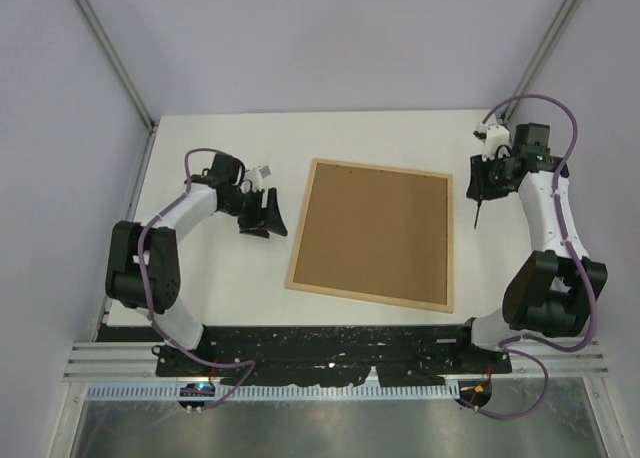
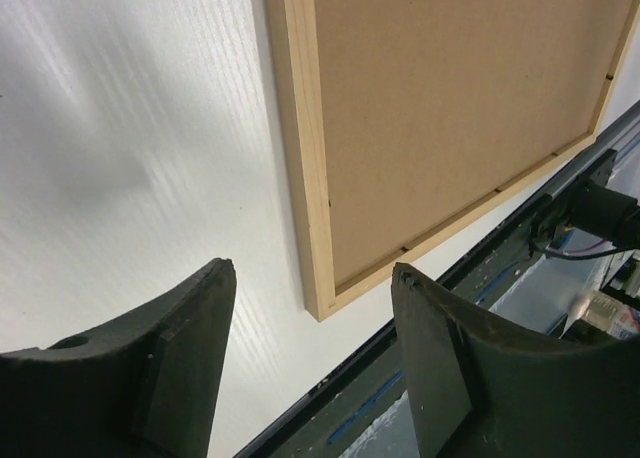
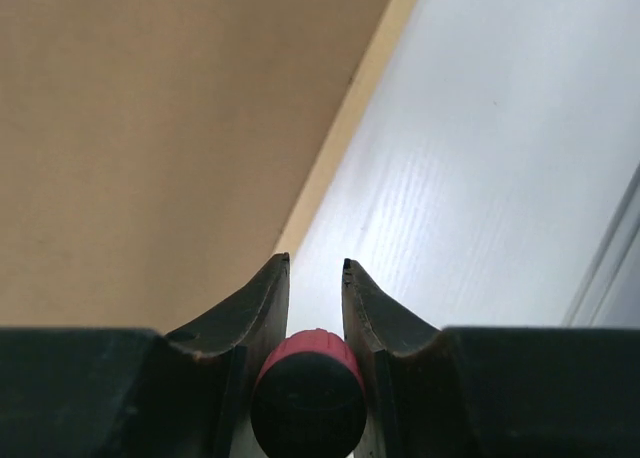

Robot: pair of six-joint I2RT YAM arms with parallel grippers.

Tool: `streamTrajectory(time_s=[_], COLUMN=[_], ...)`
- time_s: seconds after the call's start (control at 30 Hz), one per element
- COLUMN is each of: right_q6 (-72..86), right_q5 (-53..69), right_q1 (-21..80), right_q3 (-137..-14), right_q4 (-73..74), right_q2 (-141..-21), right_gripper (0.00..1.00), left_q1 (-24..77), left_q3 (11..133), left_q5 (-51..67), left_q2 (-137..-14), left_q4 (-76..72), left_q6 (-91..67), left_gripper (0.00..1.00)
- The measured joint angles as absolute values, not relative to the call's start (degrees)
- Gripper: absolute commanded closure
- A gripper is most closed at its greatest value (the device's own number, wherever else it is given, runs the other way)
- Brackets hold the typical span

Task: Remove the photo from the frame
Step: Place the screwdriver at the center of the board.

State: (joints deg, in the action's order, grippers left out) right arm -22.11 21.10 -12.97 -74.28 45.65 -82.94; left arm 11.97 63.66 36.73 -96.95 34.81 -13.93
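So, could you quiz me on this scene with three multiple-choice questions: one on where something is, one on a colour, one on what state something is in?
1. Where is the frame?
A) Flat on the table, between the two arms
B) Lifted up in the air
C) Leaning on the back wall

2. What colour is the handle of the screwdriver in the right gripper?
A) Blue
B) Yellow
C) Red

3. How is the left gripper?
A) Shut on the frame
B) Open and empty
C) Shut on a cloth

Answers:
1 A: the top view shows it lying back-up between them.
2 C: the right wrist view shows a red handle between the fingers.
3 B: its fingers stand apart with nothing between them.
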Motion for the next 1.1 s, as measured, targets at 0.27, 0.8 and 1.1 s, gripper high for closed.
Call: streamTrajectory(time_s=[0.27,0.8,1.1], right_q6=[-28.6,-29.71,-27.11], right_q5=[13.21,9.23,9.56], right_q1=[-15.62,-16.73,-16.73], right_q3=[-77.47,-88.73,-88.82], right_q4=[49.63,50.48,46.5], right_q2=[-97.73,-117.34,-119.28], right_gripper=[0.92,0.74,0.43], left_q1=[7.05,-11.7,-13.3], left_q3=[64.75,66.87,67.29], left_q5=[36.51,44.64,47.31], left_q2=[-86.41,-71.99,-68.05], left_q4=[41.36,58.17,62.15], left_q6=[-6.5,5.54,7.86], left_gripper=[0.07,0.0,0.0])
